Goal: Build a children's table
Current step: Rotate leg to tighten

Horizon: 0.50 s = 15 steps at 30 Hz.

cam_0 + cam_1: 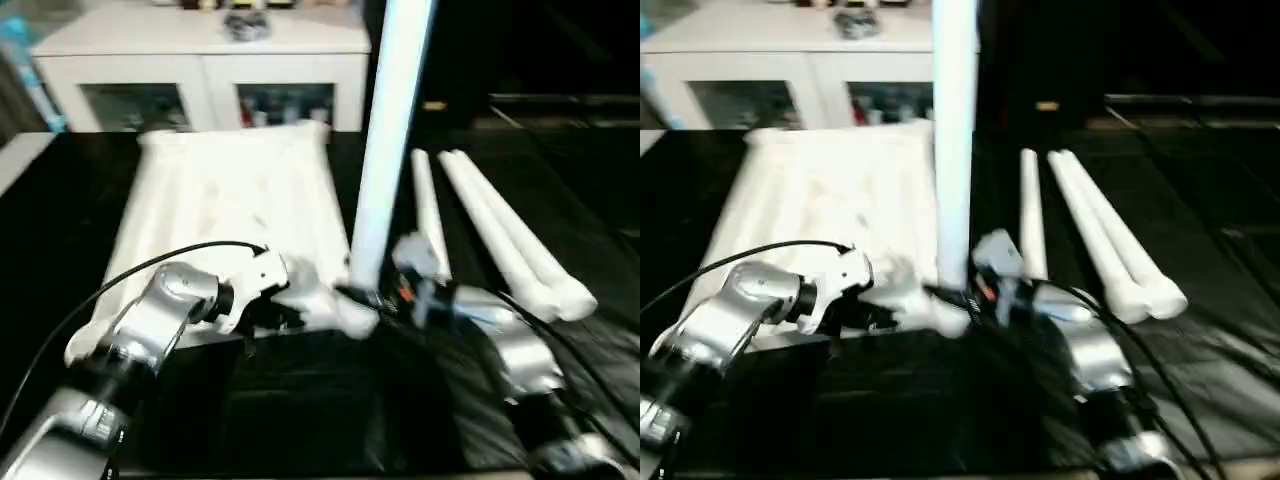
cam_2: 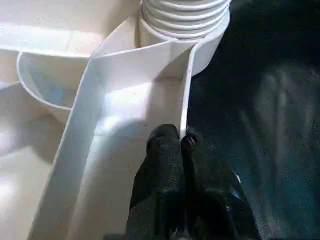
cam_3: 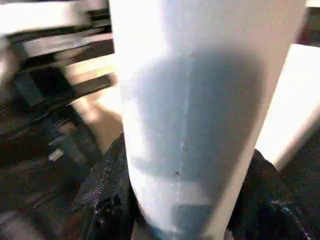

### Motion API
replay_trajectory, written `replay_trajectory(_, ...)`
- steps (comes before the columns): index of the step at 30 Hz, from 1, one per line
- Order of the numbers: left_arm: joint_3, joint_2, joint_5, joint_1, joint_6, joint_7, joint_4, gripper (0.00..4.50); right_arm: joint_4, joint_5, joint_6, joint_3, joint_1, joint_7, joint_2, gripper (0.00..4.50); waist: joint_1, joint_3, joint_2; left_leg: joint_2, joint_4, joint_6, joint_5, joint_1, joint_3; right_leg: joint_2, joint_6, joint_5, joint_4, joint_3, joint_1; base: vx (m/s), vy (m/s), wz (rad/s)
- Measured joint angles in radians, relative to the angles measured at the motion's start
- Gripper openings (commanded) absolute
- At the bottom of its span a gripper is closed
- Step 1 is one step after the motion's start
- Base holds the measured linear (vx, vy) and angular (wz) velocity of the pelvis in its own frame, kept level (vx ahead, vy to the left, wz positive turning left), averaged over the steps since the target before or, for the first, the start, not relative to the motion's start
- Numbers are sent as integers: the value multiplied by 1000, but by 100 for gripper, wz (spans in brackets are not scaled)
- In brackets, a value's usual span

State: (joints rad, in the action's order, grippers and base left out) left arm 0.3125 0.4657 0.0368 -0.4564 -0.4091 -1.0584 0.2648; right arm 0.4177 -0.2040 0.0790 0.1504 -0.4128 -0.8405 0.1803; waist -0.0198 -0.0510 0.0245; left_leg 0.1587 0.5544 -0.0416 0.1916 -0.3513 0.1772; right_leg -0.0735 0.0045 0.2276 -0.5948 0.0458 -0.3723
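Seating an upright leg (image 1: 388, 150) in the top's (image 1: 225, 200) corner socket (image 2: 182, 25): right fingers (image 3: 107, 185) grasp it, left fingers (image 2: 162, 150) pinch the rim; keep it vertical.

A black work surface (image 1: 300, 410) carries a white plastic tabletop (image 1: 225, 200) lying ribbed underside up, and to its right what look like three white tapered legs (image 1: 500, 235) lying side by side.
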Motion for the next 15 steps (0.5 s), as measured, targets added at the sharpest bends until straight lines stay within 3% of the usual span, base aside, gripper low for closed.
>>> replay_trajectory(6, -113, -86, -22, 146, -244, 223, -272, 0, 150, 23, -15, -31, -110, 212, -127, 191, 40, -5, -24, -1, 0, -8, -2, -6, -6, 1, -9, -5, 1, 1, -16, -4, 8, -15)
replay_trajectory(10, -133, -185, -40, 175, -353, 358, -353, 0, 215, 39, -26, -57, -161, 310, -170, 191, 40, -7, -36, -1, 0, -11, 0, -7, -5, 1, -14, -8, 2, 1, -19, 0, 0, 0)
replay_trajectory(15, -130, -220, -38, 174, -381, 417, -369, 0, 236, 50, -26, -65, -179, 347, -180, 191, 29, -5, -38, 2, -1, -15, 3, -8, -5, 4, -20, -12, 1, 1, -20, 0, 0, 0)
